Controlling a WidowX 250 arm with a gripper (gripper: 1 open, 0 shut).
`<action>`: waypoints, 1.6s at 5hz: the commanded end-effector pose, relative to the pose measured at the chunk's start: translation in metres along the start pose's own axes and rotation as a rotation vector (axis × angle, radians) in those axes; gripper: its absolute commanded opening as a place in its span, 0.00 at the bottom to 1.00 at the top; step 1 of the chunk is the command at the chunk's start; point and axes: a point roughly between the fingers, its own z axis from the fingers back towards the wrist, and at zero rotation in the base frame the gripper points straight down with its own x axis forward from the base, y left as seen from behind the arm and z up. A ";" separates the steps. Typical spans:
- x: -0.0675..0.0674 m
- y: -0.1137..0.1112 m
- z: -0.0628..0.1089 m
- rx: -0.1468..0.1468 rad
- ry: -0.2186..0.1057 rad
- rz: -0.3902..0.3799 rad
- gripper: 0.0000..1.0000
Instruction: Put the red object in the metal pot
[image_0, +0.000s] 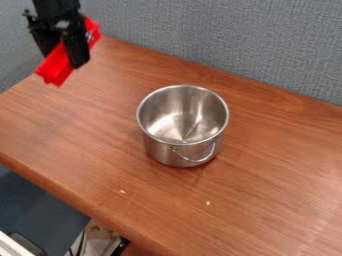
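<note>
High at the upper left, my gripper (63, 52) is shut on the red object (58, 66), a bright red flat block that hangs tilted from the black fingers well above the table. The metal pot (183, 124) stands upright near the table's middle, shiny, with nothing inside and its wire handle toward the front. The gripper and block are to the left of the pot and clearly higher than its rim.
The wooden table (267, 180) stretches from the left corner to the right edge, with its front edge running diagonally at the lower left. A grey-blue wall (241, 40) stands behind it.
</note>
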 end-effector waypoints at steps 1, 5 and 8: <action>0.005 -0.027 0.023 0.016 -0.044 -0.056 0.00; 0.005 -0.116 -0.044 0.069 -0.035 -0.178 0.00; 0.029 -0.108 -0.080 0.067 -0.106 -0.069 0.00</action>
